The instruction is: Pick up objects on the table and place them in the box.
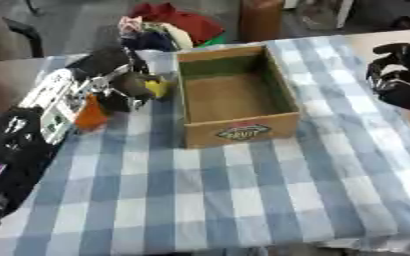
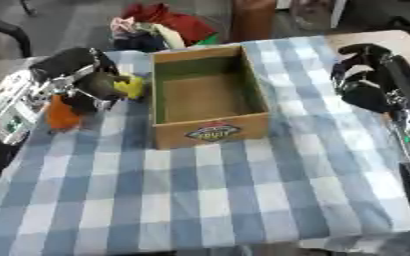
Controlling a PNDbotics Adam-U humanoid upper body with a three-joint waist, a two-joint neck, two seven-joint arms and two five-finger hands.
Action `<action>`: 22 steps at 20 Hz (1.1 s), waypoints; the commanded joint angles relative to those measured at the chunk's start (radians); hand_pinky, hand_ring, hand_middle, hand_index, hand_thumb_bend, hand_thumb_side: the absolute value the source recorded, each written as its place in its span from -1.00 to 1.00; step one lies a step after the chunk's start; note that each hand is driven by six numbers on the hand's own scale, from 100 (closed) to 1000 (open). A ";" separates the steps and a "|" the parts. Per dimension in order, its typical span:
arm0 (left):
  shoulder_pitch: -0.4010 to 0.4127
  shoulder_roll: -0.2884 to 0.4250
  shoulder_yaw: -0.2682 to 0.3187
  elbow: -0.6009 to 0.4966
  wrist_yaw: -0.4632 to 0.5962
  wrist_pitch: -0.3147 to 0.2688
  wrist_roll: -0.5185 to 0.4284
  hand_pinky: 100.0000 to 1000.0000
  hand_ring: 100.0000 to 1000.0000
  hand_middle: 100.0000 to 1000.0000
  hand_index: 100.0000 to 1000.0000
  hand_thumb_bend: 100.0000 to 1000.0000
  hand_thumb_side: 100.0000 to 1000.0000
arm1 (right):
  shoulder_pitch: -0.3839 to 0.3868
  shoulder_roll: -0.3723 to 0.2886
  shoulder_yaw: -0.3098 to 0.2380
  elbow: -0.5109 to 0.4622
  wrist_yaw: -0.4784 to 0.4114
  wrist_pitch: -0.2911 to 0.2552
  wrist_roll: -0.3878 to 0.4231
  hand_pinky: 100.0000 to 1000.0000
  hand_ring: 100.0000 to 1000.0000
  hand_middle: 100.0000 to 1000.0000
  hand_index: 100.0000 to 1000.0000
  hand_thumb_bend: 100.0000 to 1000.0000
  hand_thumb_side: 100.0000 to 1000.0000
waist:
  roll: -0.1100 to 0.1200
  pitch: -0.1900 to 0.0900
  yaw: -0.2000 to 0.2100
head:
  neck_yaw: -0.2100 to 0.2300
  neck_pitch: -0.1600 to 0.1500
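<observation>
An open wooden box [image 1: 235, 98] with a label on its front stands on the blue-and-white checked cloth [image 1: 243, 190]; I see nothing inside it. My left hand [image 1: 130, 87] is just left of the box, fingers curled round a small yellow object [image 1: 158, 87]. An orange object [image 1: 91, 114] shows below that hand, beside the forearm. My right hand [image 2: 366, 75] hovers to the right of the box over the cloth, fingers curled with nothing visible in them.
A heap of red and mixed-colour cloth [image 1: 169, 25] lies beyond the table's far edge. A brown cylinder [image 1: 261, 19] stands behind the box. The table's near edge runs along the bottom of the view.
</observation>
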 commanded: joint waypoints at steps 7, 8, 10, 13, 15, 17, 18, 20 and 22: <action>-0.133 -0.071 0.005 0.000 -0.034 -0.041 0.010 0.23 -0.20 -0.36 -0.02 -1.00 -0.97 | -0.041 0.025 0.066 0.015 0.030 -0.029 0.091 0.07 0.49 -0.14 0.45 -1.00 -0.96 | 0.001 -0.019 -0.046 | 0.028 -0.013; -0.143 -0.093 0.003 0.011 -0.042 -0.047 0.015 0.23 -0.19 -0.35 -0.02 -1.00 -0.97 | -0.048 0.033 0.078 0.018 0.035 -0.034 0.104 0.07 0.49 -0.14 0.45 -1.00 -0.96 | 0.002 -0.018 -0.056 | 0.033 -0.015; -0.158 -0.129 -0.004 0.039 -0.055 -0.063 0.025 0.24 -0.17 -0.32 0.00 -1.00 -0.97 | -0.062 0.047 0.097 0.024 0.043 -0.046 0.127 0.07 0.49 -0.13 0.45 -1.00 -0.96 | 0.003 -0.016 -0.073 | 0.041 -0.019; -0.164 -0.170 -0.016 0.088 -0.075 -0.091 0.033 0.27 -0.04 -0.17 0.12 -1.00 -0.98 | -0.074 0.061 0.113 0.031 0.049 -0.056 0.149 0.07 0.49 -0.14 0.45 -1.00 -0.96 | 0.005 -0.014 -0.091 | 0.044 -0.024; -0.157 -0.197 -0.024 0.127 -0.090 -0.113 0.031 0.33 0.11 -0.03 0.22 -1.00 -0.96 | -0.079 0.068 0.124 0.035 0.052 -0.061 0.162 0.07 0.49 -0.14 0.45 -1.00 -0.96 | 0.006 -0.014 -0.102 | 0.046 -0.027; -0.148 -0.216 -0.029 0.162 -0.096 -0.138 0.023 0.37 0.26 0.13 0.33 -0.91 -0.97 | -0.080 0.075 0.130 0.038 0.057 -0.066 0.172 0.07 0.48 -0.14 0.45 -1.00 -0.95 | 0.006 -0.013 -0.109 | 0.046 -0.029; -0.144 -0.223 -0.035 0.177 -0.100 -0.152 0.010 0.39 0.32 0.20 0.39 -0.86 -0.98 | -0.080 0.077 0.132 0.039 0.058 -0.067 0.175 0.07 0.48 -0.14 0.45 -1.00 -0.95 | 0.007 -0.013 -0.112 | 0.046 -0.030; -0.138 -0.229 -0.041 0.191 -0.106 -0.175 -0.016 0.40 0.35 0.25 0.42 -0.83 -0.98 | -0.079 0.080 0.134 0.040 0.060 -0.069 0.180 0.07 0.48 -0.14 0.45 -1.00 -0.95 | 0.008 -0.013 -0.114 | 0.044 -0.031; -0.134 -0.229 -0.043 0.190 -0.107 -0.184 -0.030 0.40 0.36 0.28 0.43 -0.79 -0.99 | -0.076 0.079 0.133 0.041 0.060 -0.069 0.181 0.07 0.48 -0.14 0.44 -1.00 -0.95 | 0.008 -0.013 -0.114 | 0.041 -0.032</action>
